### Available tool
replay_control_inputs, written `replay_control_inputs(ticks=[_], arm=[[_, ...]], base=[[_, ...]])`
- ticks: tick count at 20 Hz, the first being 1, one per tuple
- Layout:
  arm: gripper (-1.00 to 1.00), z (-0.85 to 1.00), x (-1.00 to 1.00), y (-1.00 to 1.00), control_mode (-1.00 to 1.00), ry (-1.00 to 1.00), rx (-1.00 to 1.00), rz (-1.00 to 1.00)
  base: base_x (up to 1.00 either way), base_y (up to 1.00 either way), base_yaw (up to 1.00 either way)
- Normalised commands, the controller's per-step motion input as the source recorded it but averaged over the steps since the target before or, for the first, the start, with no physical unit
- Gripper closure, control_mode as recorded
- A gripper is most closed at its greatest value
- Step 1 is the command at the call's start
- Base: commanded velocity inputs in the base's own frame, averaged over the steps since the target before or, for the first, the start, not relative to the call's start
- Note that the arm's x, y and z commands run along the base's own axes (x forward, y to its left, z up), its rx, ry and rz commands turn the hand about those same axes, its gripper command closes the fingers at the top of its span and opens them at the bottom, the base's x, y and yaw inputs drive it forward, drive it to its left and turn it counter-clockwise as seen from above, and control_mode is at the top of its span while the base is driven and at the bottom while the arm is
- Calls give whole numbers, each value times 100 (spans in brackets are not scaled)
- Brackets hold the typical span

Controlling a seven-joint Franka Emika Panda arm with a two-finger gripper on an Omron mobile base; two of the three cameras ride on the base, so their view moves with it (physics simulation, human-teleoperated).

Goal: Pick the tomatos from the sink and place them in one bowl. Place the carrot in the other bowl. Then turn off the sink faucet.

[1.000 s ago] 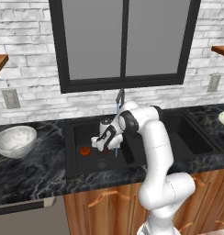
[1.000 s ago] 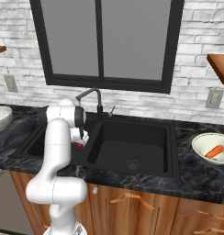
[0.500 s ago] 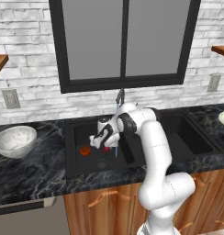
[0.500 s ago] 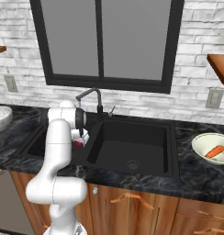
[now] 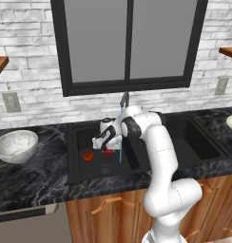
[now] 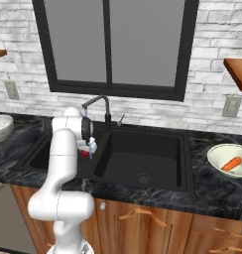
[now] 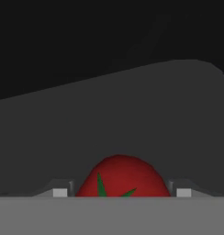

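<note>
One step of three looks finished: the carrot, a small tapered orange stick, already lies in the smooth pale cream-green bowl on the counter at the right. Both tomatoes are still in the sink, and the mottled grey-white bowl on the left counter appears empty, so most of the work remains.

Nearest to the hand camera, a glossy red tomato with a green star-shaped calyx sits between the two finger tips. The jaws stand apart, one on each side of it; whether they already press on it I cannot tell. In the left base view the gripper is low in the left basin, with this tomato under it and the other, more orange-red tomato just beside it on the matte black floor, near the round drain.

Farther back, the thin dark gooseneck faucet rises behind the sink, and a thin blue stream falls from it, so I judge the water is still running.
</note>
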Motion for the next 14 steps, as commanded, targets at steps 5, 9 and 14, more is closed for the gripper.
replay_control_inputs(ticks=[5, 9, 14], arm=[[100, 7, -38, 0, -100, -11, -1, 0], [100, 33, -64, 0, -100, -3, 0, 0], [100, 68, -55, 0, -100, 0, 0, -1]], base=[[0, 0, 0], [0, 0, 0], [0, 0, 0]])
